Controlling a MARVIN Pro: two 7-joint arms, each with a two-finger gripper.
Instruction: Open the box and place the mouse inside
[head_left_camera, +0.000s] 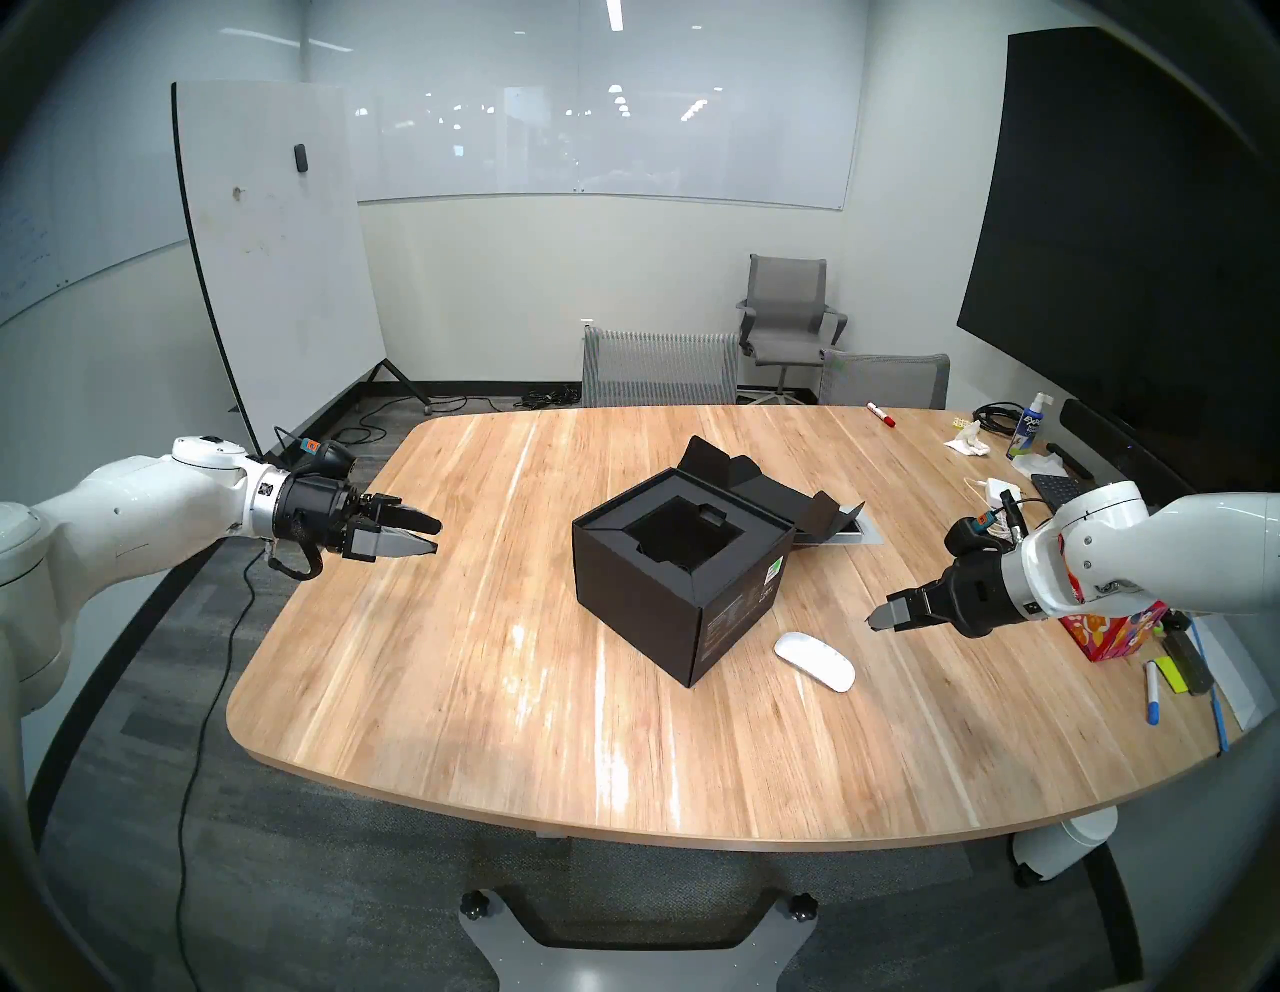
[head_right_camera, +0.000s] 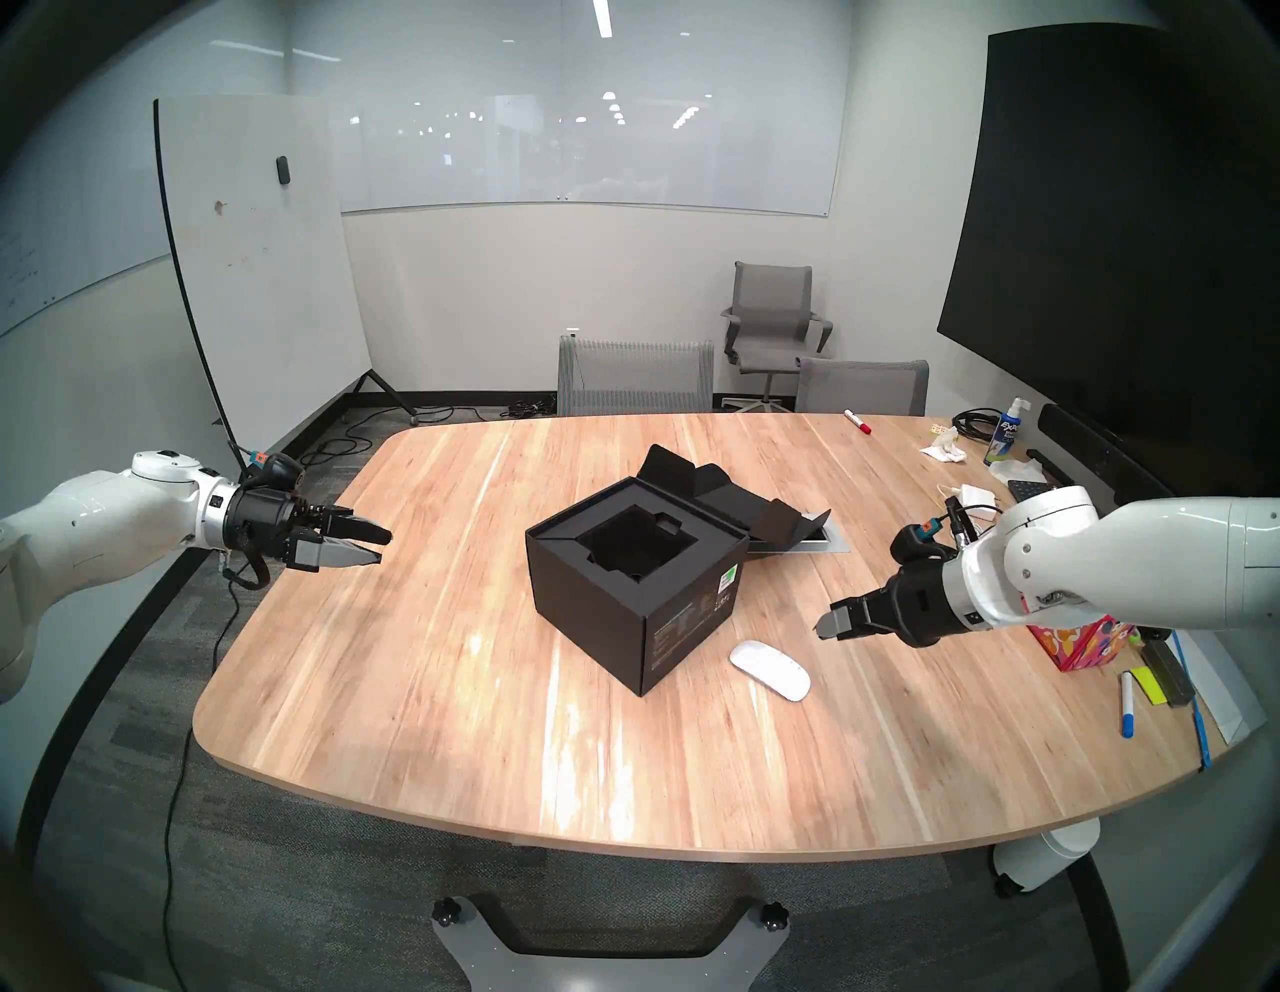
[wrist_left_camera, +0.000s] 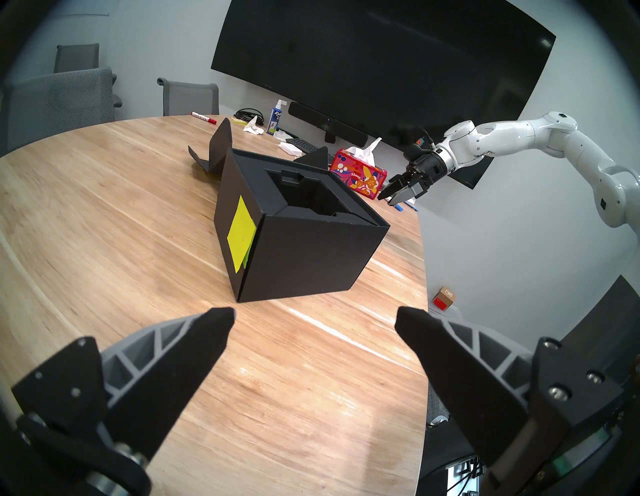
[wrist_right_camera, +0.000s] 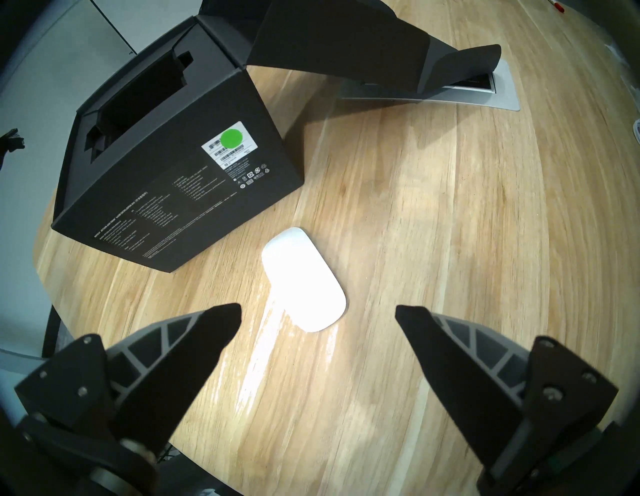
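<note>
Black box (head_left_camera: 692, 589) sits open on the table (head_left_camera: 485, 693); white mouse (head_left_camera: 814, 661) lies beside it; left gripper (head_left_camera: 433, 535) and right gripper (head_left_camera: 874, 618) gape wide, holding nothing

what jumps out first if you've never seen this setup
The black box in the middle of the wooden table draws the eye first, its lid folded back and its dark recessed insert bare. Right beside it, toward the robot's right, a white mouse lies flat on the wood. The left claw and the right claw hover open on either side, holding nothing.
</note>
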